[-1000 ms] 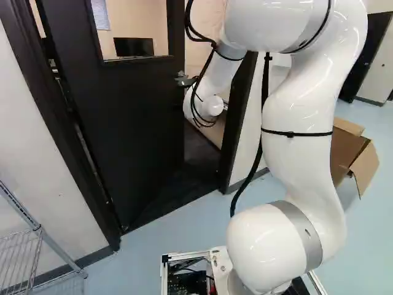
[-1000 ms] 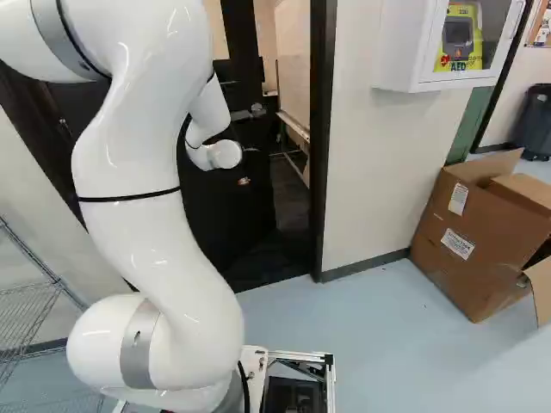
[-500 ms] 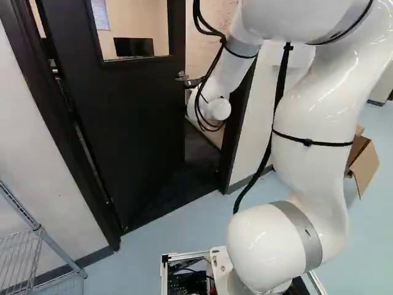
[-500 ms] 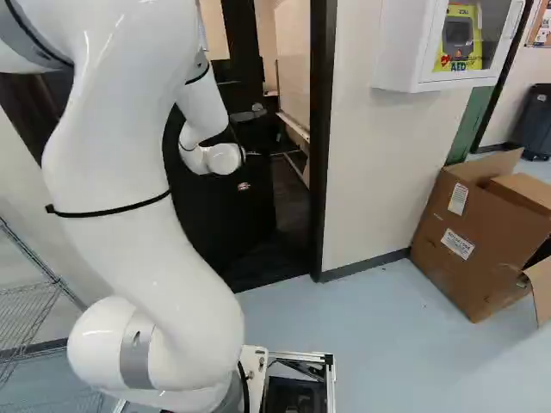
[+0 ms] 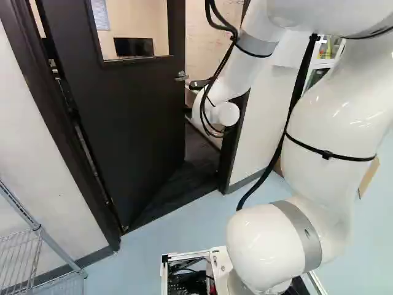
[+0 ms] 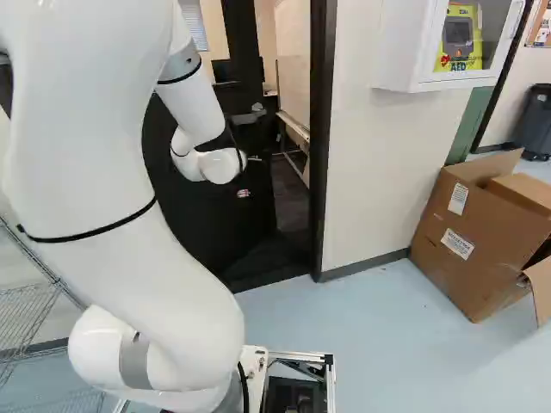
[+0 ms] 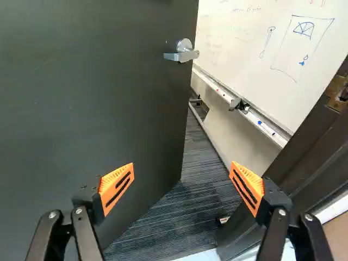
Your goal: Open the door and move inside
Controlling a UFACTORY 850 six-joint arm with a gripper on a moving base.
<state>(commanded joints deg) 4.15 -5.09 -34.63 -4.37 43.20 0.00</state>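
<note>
Orange ribbed fingers (image 7: 117, 185) apart; flat door (image 7: 98, 103) ajar.

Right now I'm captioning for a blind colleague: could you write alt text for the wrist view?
A dark door with a silver lever handle stands open, showing striped carpet and a whiteboard with blue sketches beyond. The tool, its orange-padded fingers spread and empty, faces the opening.

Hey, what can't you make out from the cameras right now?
- Top of the door: cut off by the upper edge, left base view.
- Floor behind the door: hidden by the door itself, wrist view.
- Faint writing on the whiteboard: too small, wrist view.
- Rest of the wire shelf: cut off by the edge, left base view.
</note>
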